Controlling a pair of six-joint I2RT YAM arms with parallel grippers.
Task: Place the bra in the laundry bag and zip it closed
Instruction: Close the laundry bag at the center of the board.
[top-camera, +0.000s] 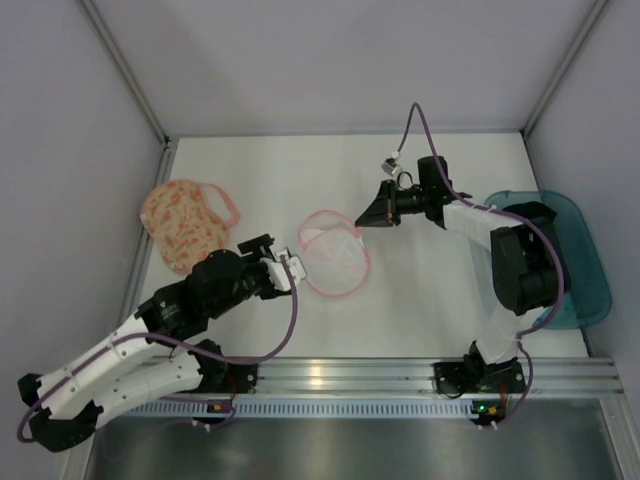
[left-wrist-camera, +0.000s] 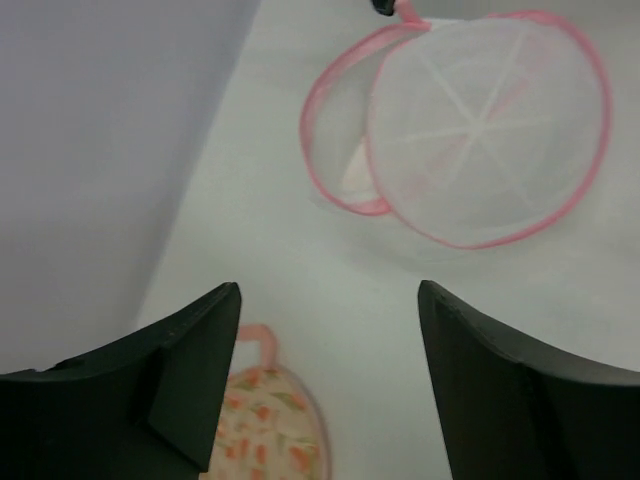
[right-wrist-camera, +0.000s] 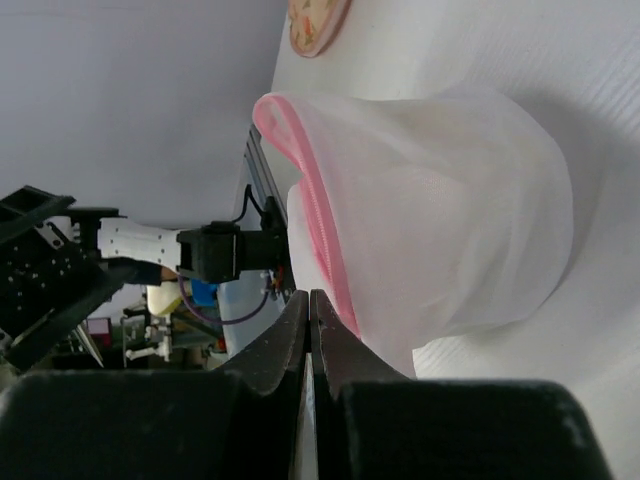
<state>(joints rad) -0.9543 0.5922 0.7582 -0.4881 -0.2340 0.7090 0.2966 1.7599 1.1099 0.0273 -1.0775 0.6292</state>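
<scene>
My left pincer (top-camera: 292, 268) is spread wide, holding nothing, with bare table (top-camera: 420, 310) showing between its two dark fingers (left-wrist-camera: 190, 380). Just ahead of its tips, close but apart from them, lies the white pouch (top-camera: 335, 255) with the pink rim, its round mesh panel tipped up like an open lid. The bra, cream with orange speckles and pink trim, is behind this pincer, back by my left wrist and off to its outer side. It lies flat on the table and nothing touches it. Through my left wrist camera only its edge and a pink loop show, low between the fingers. My right pincer (top-camera: 362, 220) is pressed tight together at the far edge of the pouch, and as far as I can see it pinches the pink rim, with the mesh bulging up beside its tips. A teal tub (top-camera: 585, 290) sits well behind my right pincer, by that arm's elbow.
</scene>
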